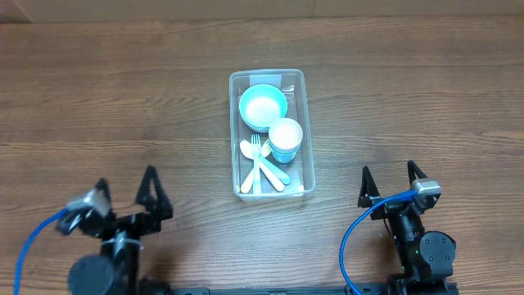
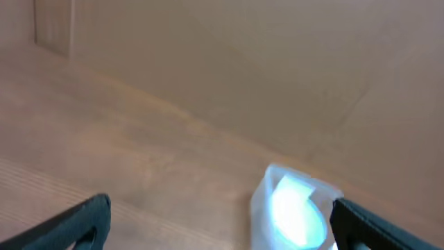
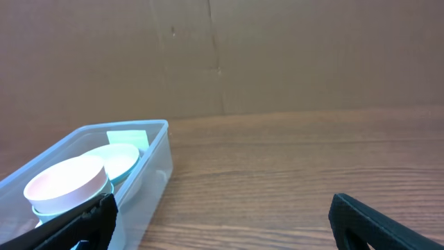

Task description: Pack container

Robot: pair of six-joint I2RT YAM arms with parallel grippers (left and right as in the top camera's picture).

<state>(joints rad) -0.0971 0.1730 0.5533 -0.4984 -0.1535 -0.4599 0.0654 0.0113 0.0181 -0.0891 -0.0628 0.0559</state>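
The clear rectangular container (image 1: pixel 306 131) sits at the table's centre. Inside it are a light blue bowl (image 1: pixel 262 105), a blue cup (image 1: pixel 286 139) with a pale inside, and several pale utensils (image 1: pixel 260 164). The container also shows in the right wrist view (image 3: pixel 149 156) at the left, and blurred in the left wrist view (image 2: pixel 262 201). My left gripper (image 1: pixel 124 190) is open and empty at the near left, well away from the container. My right gripper (image 1: pixel 391 182) is open and empty at the near right, beside the container's near end.
A brown cardboard wall (image 3: pixel 277 55) stands behind the wooden table (image 1: pixel 426 90). Blue cables run along both arms.
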